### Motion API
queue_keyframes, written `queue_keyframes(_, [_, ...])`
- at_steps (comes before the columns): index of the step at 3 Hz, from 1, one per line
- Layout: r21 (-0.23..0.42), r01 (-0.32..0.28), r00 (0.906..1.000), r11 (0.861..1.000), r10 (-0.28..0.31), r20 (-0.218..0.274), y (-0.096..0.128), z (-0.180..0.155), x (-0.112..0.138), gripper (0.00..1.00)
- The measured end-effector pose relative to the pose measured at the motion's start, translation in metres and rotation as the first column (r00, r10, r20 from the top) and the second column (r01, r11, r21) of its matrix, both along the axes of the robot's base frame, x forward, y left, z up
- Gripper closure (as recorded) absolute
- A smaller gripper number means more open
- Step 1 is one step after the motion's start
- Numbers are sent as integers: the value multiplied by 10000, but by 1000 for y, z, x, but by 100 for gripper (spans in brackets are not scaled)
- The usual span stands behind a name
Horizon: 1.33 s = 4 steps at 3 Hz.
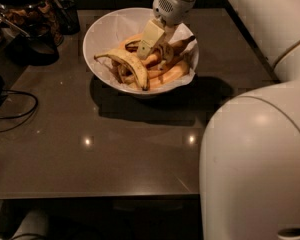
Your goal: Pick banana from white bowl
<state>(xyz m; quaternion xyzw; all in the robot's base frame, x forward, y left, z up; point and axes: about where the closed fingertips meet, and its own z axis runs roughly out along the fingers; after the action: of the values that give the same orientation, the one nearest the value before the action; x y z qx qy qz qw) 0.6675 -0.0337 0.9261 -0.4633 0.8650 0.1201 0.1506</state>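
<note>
Camera view has the cream two-finger gripper (146, 48) reaching down from the far side into the large round white bowl (106, 30), which sits at the far middle of the table. I cannot tell whether it is open or closed on anything.

The strongly curved yellow banana with dark brown bruising (166, 53) lies in the bowl below the gripper, tangled with the long pale spotted banana (131, 65) and the smoother orange-yellow bananas (171, 73).

I judge it light, but soft and easily crushed where the bruising is. The skin may slide, so I would grip across the firmer middle of the arch, not the dark tips.

The dark glossy brown table (140, 149) throws back ceiling lights and looks hard and slick, so the bowl could skid. Dark jars (25, 11) stand far left, and a black cable (17, 115) trails along the left edge.
</note>
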Motion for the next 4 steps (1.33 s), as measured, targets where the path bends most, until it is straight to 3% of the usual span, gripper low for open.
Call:
queue_keyframes(1, [-287,-60,9999,9996,64,126,1,-7,3,41])
queue_keyframes(3, [-288,-63,9999,9996,66,129,1,-7,3,88])
queue_keyframes(4, [-159,-243,9993,9996,247,268,-1,-1,0,100])
